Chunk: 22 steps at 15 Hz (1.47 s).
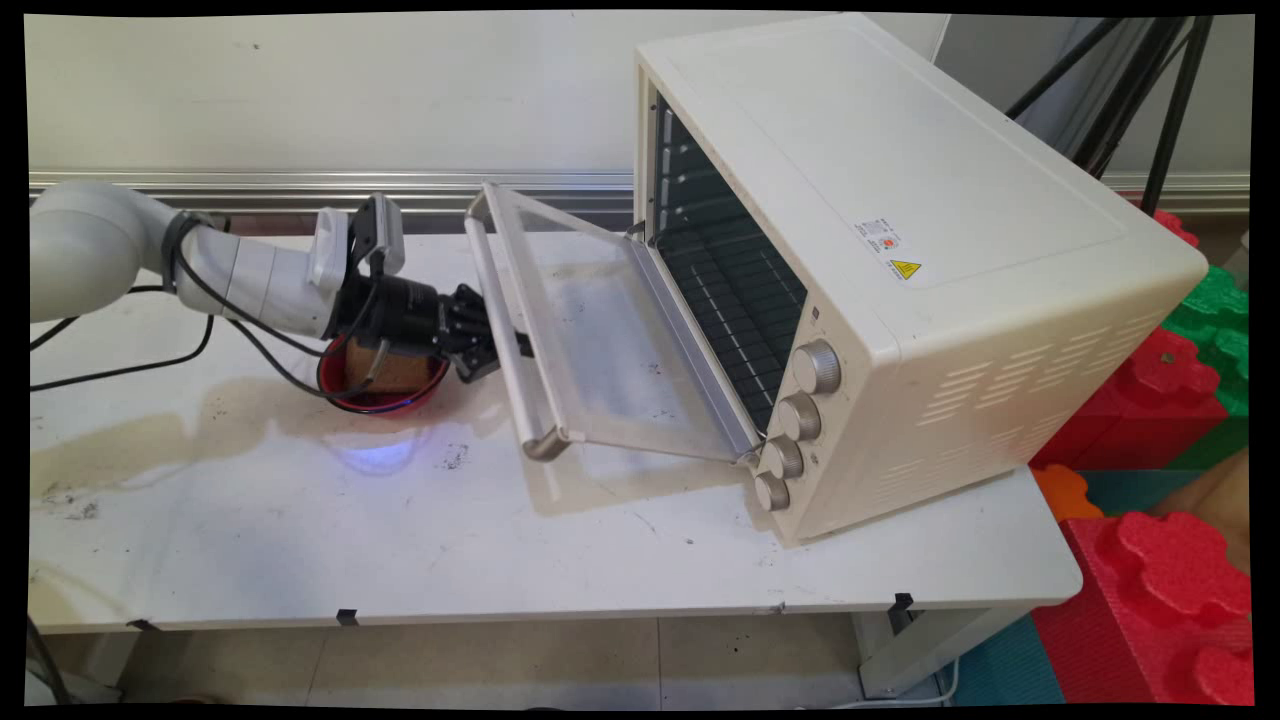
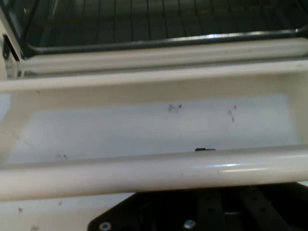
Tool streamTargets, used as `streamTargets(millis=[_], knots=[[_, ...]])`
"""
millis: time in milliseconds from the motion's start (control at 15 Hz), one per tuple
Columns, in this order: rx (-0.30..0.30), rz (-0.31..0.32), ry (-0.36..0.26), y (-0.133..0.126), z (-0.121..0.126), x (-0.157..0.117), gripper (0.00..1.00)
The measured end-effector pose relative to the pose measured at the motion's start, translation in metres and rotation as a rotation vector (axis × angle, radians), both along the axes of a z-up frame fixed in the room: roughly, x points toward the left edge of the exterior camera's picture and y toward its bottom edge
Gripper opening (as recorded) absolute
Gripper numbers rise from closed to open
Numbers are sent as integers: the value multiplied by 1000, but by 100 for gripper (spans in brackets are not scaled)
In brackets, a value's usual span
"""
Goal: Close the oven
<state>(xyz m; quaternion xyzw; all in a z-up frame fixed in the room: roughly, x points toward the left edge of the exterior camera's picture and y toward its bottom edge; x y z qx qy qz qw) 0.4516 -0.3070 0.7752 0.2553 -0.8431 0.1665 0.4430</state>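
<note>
The black two-finger gripper [image 1: 497,343] sits left of centre in the main view, right at the long cream bar handle [image 1: 505,335] of the cream toaster oven [image 1: 900,270]. Its glass door [image 1: 610,340] hangs partly open, rising toward the upper left. The handle's long axis runs from upper left to lower centre of the frame, crossing the gripper's line of reach. In the hand view the handle [image 2: 154,171] spans the whole width just above the linkage, hiding the fingertips, but the gripper is shut, so it merely meets the bar and does not grasp it. Behind and below the wrist sits a red round bowl [image 1: 380,385] holding something brown, possibly bread.
</note>
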Motion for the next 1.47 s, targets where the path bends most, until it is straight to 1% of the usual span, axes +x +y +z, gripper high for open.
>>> streamTargets(millis=[467, 933, 1467], knots=[[-41, 12, 48, -13, 24, -14, 0], [-81, 19, 103, -37, 49, -40, 0], [-113, 15, 135, -59, 66, -63, 0]])
